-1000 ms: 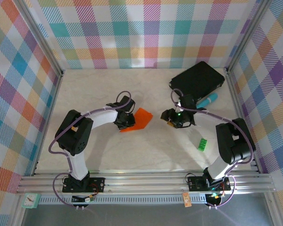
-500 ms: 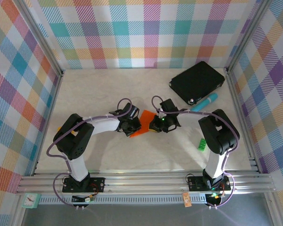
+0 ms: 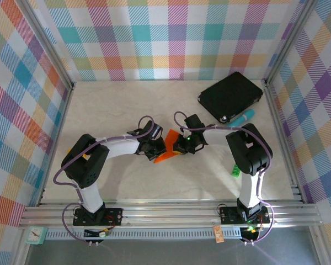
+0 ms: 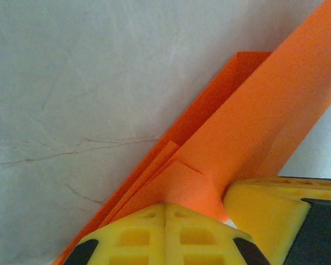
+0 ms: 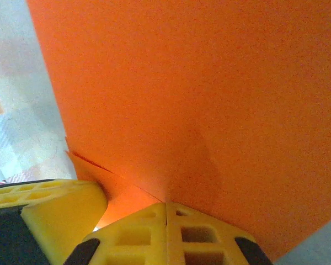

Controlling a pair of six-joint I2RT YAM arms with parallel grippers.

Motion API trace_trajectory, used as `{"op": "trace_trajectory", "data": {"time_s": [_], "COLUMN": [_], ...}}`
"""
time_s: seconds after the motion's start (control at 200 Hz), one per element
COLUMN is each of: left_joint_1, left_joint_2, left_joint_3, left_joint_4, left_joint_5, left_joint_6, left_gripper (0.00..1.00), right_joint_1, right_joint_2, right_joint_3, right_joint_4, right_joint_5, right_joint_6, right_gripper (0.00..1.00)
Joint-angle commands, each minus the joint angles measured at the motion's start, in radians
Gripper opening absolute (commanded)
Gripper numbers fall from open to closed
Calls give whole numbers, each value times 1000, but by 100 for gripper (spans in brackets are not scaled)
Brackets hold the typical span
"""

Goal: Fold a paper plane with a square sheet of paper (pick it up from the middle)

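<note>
Seen from above, a pale marbled table point(image 3: 99, 110) sits inside plaid walls. The left gripper point(image 3: 156, 149) reaches in from the left and meets a partly folded orange paper point(image 3: 169, 144) lying near the middle of the table. In the left wrist view its yellow fingers point(image 4: 165, 232) are pressed together on the paper's layered edge point(image 4: 248, 127). The right gripper point(image 3: 181, 145) pinches the opposite side; up close, the paper point(image 5: 198, 83) slips between its fingers point(image 5: 44, 212). Further right lie a black pad point(image 3: 230, 95), a teal tube point(image 3: 243, 117) and a green block point(image 3: 236, 172).
</note>
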Motion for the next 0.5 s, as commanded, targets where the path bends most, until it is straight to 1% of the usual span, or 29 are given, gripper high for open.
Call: {"op": "trace_trajectory", "data": {"time_s": [0.0,0.145,0.385,0.495], "left_joint_1": [15,34,48,52], "left_joint_2": [-26,-7,32,63], "left_joint_3": [26,28,24,25], "left_joint_4": [-19,-26,-41,-53], "left_joint_5": [28,16,-13,-5], "left_joint_6": [51,72,89,85], "left_gripper": [5,5,2,0], "right_joint_1": [6,4,2,-4], "right_joint_2": [16,-3,-34,-73], "right_joint_3": [-19,-41,-20,-36], "right_joint_4": [-59,-59,-51,-6], "right_joint_5": [12,22,14,-1], "right_joint_6": [-44,-49,-44,-20], "right_gripper": [6,6,7,9]}}
